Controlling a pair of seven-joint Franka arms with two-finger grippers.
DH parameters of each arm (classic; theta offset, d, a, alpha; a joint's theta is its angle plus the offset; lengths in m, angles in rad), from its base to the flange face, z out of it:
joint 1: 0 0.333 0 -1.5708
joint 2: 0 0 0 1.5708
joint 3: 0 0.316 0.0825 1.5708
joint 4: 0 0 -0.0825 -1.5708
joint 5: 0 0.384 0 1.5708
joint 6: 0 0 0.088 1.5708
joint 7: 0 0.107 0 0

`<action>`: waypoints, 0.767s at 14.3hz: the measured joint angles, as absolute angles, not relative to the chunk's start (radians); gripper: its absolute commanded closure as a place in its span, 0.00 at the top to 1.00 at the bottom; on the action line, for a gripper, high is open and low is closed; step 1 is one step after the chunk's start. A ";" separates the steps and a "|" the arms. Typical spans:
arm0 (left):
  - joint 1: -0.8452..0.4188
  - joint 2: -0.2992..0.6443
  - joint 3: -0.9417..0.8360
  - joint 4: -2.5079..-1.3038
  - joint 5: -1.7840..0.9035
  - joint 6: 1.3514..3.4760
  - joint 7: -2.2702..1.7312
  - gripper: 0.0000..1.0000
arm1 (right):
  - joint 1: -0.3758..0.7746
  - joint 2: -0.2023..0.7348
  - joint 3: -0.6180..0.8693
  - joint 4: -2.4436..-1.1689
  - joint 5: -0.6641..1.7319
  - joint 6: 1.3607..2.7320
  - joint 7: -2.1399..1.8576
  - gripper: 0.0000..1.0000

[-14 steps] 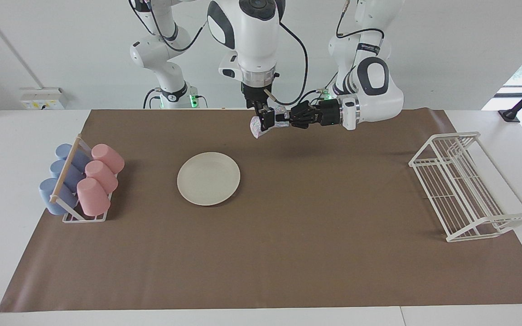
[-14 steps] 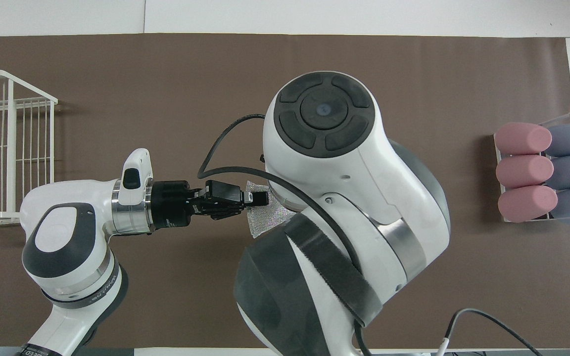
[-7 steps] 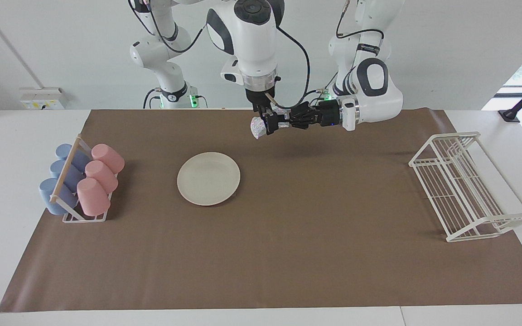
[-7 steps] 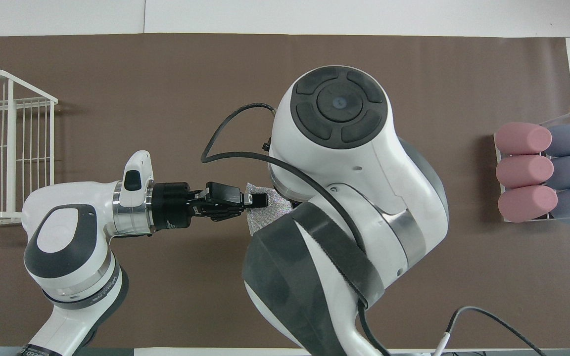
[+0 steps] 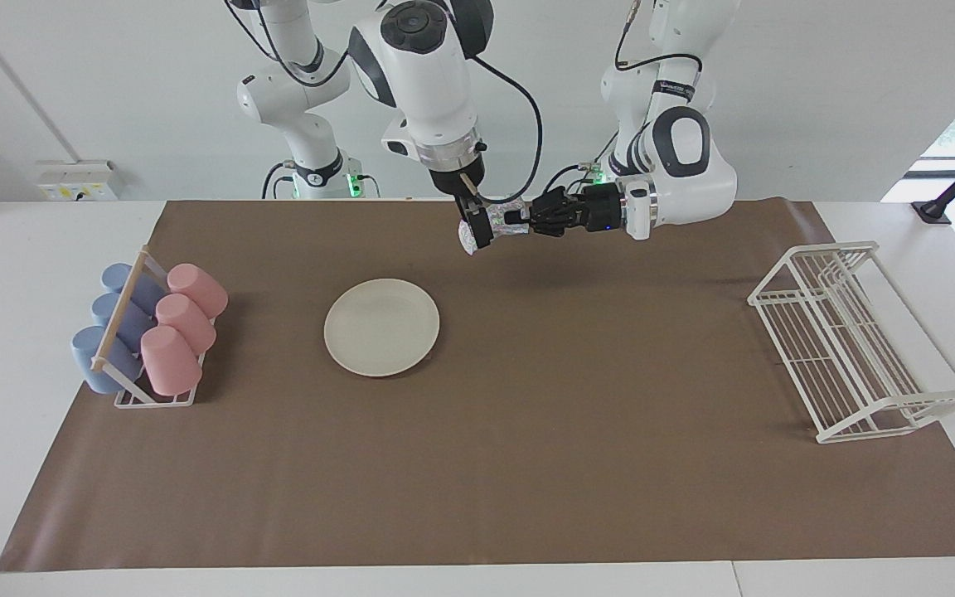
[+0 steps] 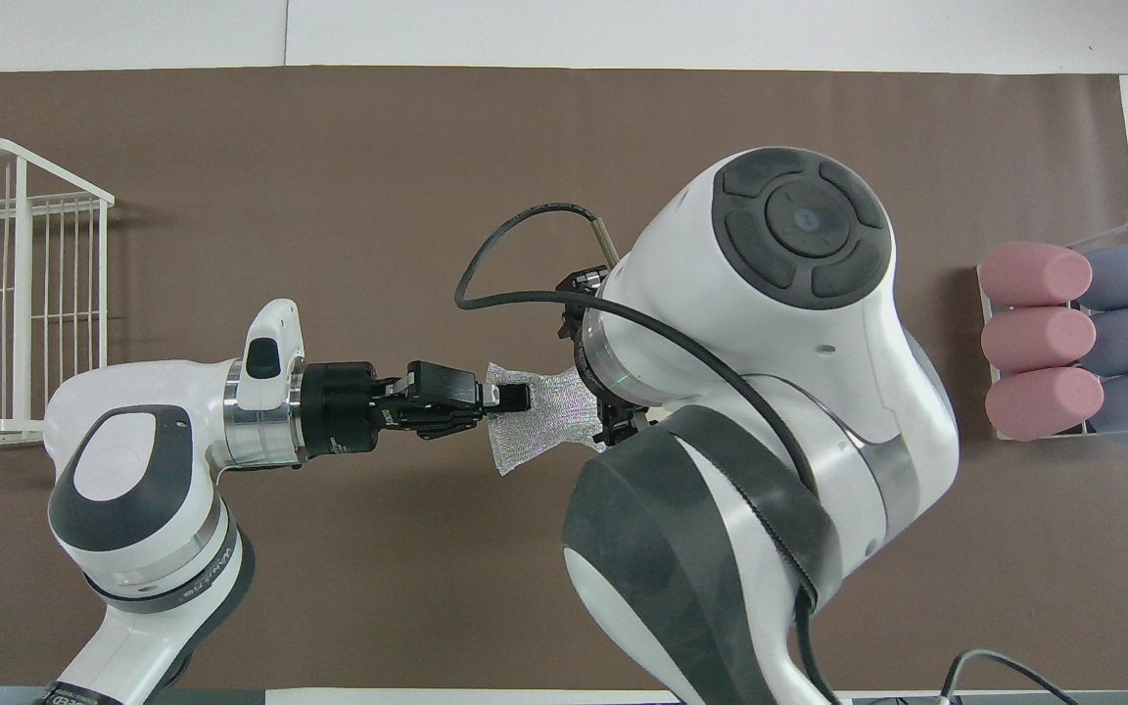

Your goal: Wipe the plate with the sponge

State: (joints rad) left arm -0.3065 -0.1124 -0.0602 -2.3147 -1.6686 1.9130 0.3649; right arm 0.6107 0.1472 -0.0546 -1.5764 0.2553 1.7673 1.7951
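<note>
Change since the earlier frame: the right arm's big joint has swung toward the cup rack's end of the table, so more of the sponge point(image 6: 540, 421) now shows from overhead; the left arm has stayed put.
Left gripper point(image 5: 512, 220): clenched on one end of the sponge, reaching sideways, up in the air over the brown mat point(image 5: 527, 431).
Right gripper point(image 5: 472, 230): pointing down at the sponge's other end, jaws wide apart around it; whether it grips cannot be told.
Sponge: silvery mesh wad stretched between the two grippers, clear of the mat.
Plate point(image 5: 381, 326): flat on the mat, below the grippers and toward the right arm's end, well apart from the sponge.
Cup rack point(image 5: 150, 332): pink and blue cups, at the right arm's end.
White wire rack point(image 5: 846, 340): at the left arm's end.
Obstruction: from overhead, the right arm hides the plate.
</note>
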 measured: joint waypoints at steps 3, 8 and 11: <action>-0.307 -0.112 -0.060 -2.315 -1.669 1.913 0.366 0.00 | 0.614 0.126 -0.050 -1.641 0.291 1.818 1.795 1.00; -0.307 -0.112 -0.060 -2.315 -1.669 1.913 0.367 0.00 | 0.621 0.106 -0.049 -1.668 0.295 1.825 1.795 0.36; -0.307 -0.112 -0.060 -2.315 -1.669 1.913 0.367 0.00 | 0.623 0.102 -0.048 -1.674 0.295 1.834 1.795 0.00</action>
